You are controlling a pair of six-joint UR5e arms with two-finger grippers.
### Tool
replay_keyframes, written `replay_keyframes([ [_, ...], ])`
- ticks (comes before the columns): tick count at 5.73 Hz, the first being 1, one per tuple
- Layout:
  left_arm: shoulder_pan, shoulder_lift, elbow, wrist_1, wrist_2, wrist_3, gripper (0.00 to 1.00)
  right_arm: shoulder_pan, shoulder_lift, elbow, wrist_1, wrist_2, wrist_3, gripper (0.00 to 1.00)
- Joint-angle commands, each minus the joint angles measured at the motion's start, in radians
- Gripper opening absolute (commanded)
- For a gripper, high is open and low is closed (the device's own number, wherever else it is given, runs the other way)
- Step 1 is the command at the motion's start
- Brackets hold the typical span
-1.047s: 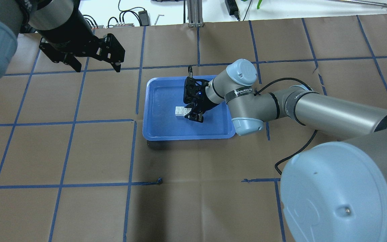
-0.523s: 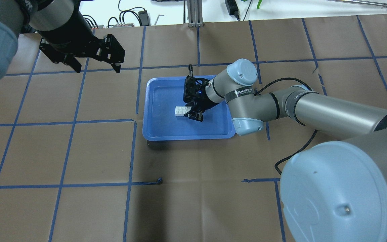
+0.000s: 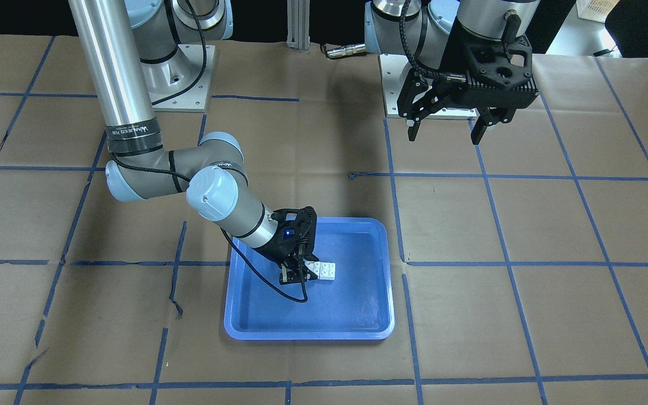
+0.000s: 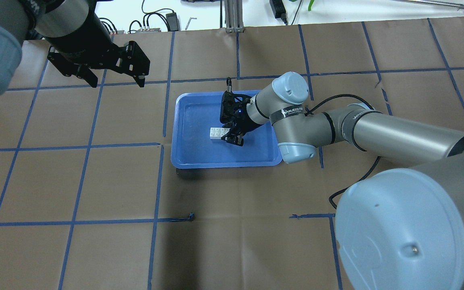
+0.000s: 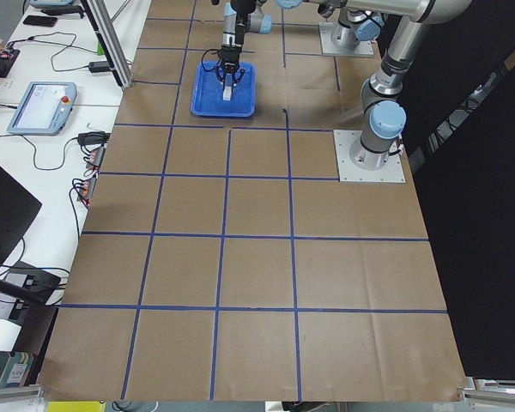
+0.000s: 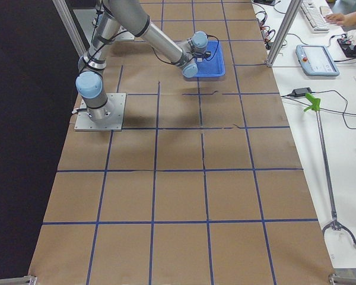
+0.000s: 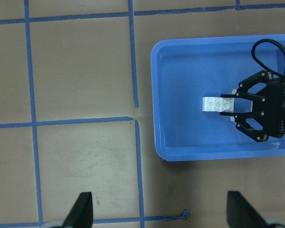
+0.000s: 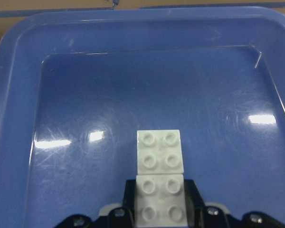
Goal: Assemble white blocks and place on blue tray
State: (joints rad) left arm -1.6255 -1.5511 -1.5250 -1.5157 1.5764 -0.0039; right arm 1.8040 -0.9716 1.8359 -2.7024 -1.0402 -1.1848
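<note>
The blue tray [image 4: 175, 133] lies at mid-table; it also shows in the front view [image 3: 307, 334] and the left wrist view [image 7: 154, 95]. The two white blocks [image 4: 216, 133] lie end to end as one piece on the tray floor [image 8: 19, 71]. My right gripper [image 4: 228, 136] is low in the tray. Its fingers press both sides of the near block [image 8: 160, 204]; the far block [image 8: 160, 152] sticks out in front. My left gripper [image 4: 117, 83] hangs open and empty high above the table, far left of the tray.
Brown paper with a blue tape grid [image 4: 83, 181] covers the table. My right arm's wrist joint [image 4: 294, 147] hangs over the tray's right rim. The arm bases [image 3: 183, 73] stand at the robot's side. A bench with cables and a pendant [image 5: 43, 103] runs along the far edge.
The white blocks and the right gripper have not moved. The left arm has not moved.
</note>
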Motion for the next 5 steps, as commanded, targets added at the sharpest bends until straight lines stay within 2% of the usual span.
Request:
replay_keyframes([
  [1, 0.010, 0.002, -0.006, 0.011, 0.002, 0.008, 1.00, 0.000, -0.001, -0.003, 0.000, 0.002, 0.039, 0.38],
  [2, 0.006, 0.003, -0.009, 0.012, 0.002, 0.002, 1.00, 0.000, -0.001, -0.006, 0.000, 0.003, 0.040, 0.50],
  [5, 0.006, 0.005, -0.010, 0.014, 0.002, 0.008, 1.00, 0.000, -0.001, -0.004, 0.000, 0.002, 0.040, 0.54],
])
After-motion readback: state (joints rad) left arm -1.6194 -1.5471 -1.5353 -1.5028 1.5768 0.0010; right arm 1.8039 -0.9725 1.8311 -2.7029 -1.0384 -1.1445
